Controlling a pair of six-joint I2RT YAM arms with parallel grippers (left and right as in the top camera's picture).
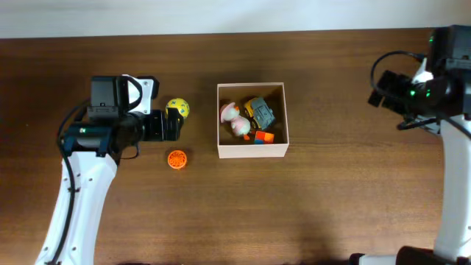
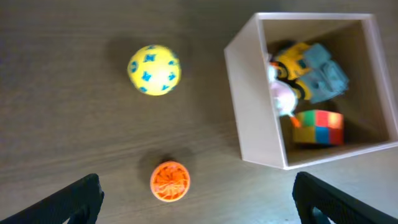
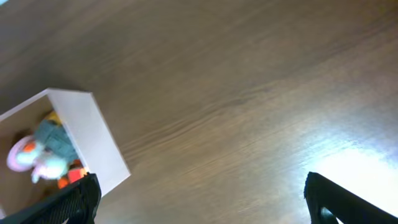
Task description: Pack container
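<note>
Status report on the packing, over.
Both jaws open, empty. Container holds toys. Yellow ball and orange disc outside, left of it. Nothing between them and it.

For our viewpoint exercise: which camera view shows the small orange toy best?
Left wrist: the orange toy is large, its patterned top visible. Overhead shows it small, left of the container. Right wrist misses it.
</note>
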